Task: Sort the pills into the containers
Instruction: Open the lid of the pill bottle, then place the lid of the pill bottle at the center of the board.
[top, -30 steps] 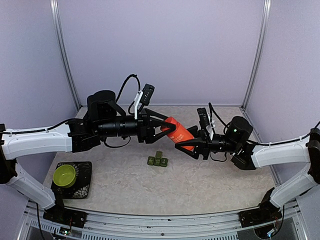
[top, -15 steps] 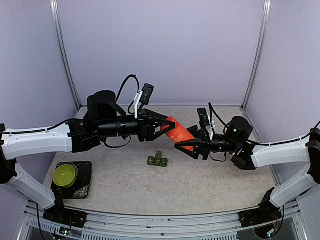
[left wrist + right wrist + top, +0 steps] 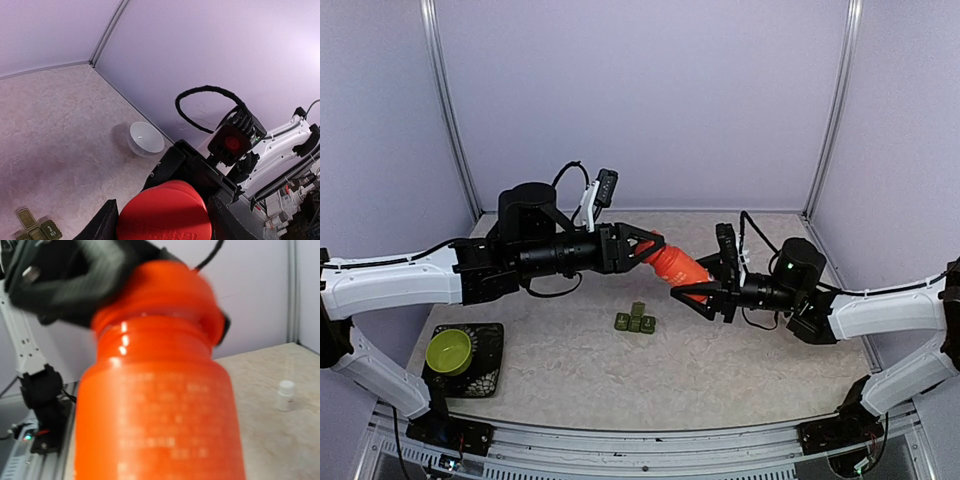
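The left tool [image 3: 645, 247] is clenched on the cap [image 3: 165, 215] of an orange bottle [image 3: 675, 265], which hangs tilted in the air above the desk [image 3: 740, 350]. The right tool [image 3: 692, 292] grasps the bottle's lower body from the opposite side. The green box [image 3: 635, 321] sits on the desk below the bottle, apart from both tools.

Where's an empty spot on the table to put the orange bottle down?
Bare table lies front right, between the green pill box and the right arm's base, and between the pill box and the black tray holding the lime-green bowl. It's crowded up high, where the left claw and right claw meet on the orange bottle.
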Motion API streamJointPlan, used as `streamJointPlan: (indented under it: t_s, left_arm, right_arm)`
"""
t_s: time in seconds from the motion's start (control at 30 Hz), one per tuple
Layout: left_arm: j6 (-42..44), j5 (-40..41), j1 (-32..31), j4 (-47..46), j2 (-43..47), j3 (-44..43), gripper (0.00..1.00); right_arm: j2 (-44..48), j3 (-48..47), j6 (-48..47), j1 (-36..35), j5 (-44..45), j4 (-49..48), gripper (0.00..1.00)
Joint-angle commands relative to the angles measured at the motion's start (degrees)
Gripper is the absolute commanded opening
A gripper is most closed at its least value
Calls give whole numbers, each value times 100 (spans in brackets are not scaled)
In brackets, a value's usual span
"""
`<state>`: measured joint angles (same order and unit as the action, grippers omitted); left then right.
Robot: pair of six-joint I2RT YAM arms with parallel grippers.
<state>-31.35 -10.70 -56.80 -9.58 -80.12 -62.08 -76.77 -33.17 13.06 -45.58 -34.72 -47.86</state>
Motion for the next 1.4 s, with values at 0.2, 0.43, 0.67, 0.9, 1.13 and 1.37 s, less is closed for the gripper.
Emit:
streamJointPlan:
  t_s: [0.2, 0.43, 0.67, 0.9, 1.13, 1.37]
  left_arm:
    - [-704, 585, 225, 392, 245, -137, 40]
    - [-172, 1707, 376, 1201, 271, 29, 40]
    - [-1, 2371, 739, 1318, 270, 858, 40]
    - [78, 2624, 1261, 826, -251, 1752, 41]
    - [155, 2604, 1641, 150, -1354, 2033, 44]
    - [140, 2636, 1709, -213, -2122, 1958, 45]
  right_arm:
    - [344, 164, -541, -20, 437, 62, 4]
    - [606, 288, -431, -20, 279, -94, 4]
    - [1058, 388, -393, -21, 280, 75, 5]
    - [1344, 424, -341, -21, 275, 196, 5]
    - [1416, 513, -261, -20, 251, 186, 5]
    - [1505, 610, -217, -19, 282, 194, 5]
